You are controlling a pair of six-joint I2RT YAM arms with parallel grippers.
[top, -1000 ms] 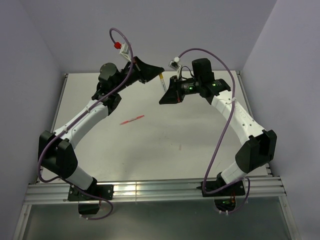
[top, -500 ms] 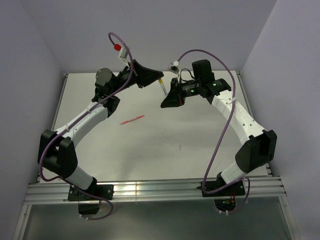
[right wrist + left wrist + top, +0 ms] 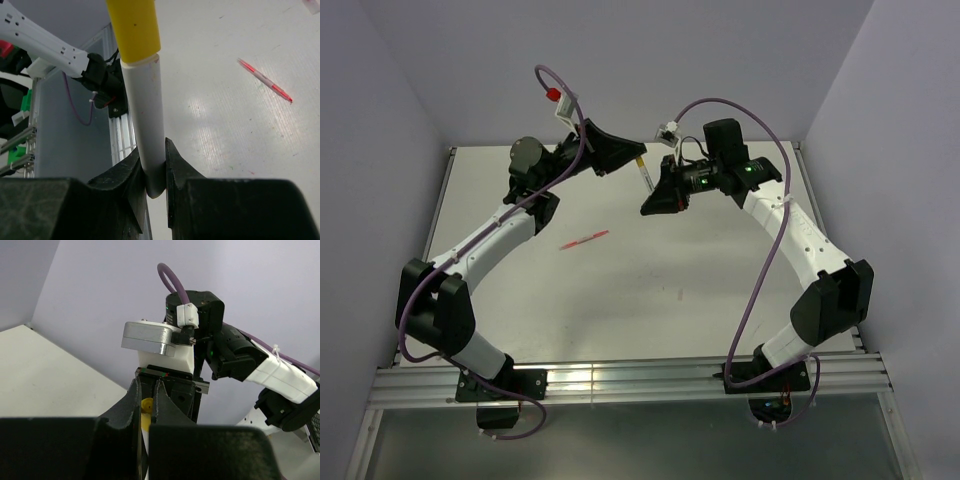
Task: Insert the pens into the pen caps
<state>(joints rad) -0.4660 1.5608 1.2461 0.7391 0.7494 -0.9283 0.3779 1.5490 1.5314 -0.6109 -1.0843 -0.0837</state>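
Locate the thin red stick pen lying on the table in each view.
Top external: the thin red stick pen lies on the white table, left of centre.
Left wrist: not in it.
Right wrist: that pen, upper right, on the table.
Shared landmark: the white stick pen with yellow plastic cap, held in mid-air, shows in all three.

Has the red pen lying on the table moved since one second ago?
No. The red pen lies at the same place and angle, judged against the table's left rim.
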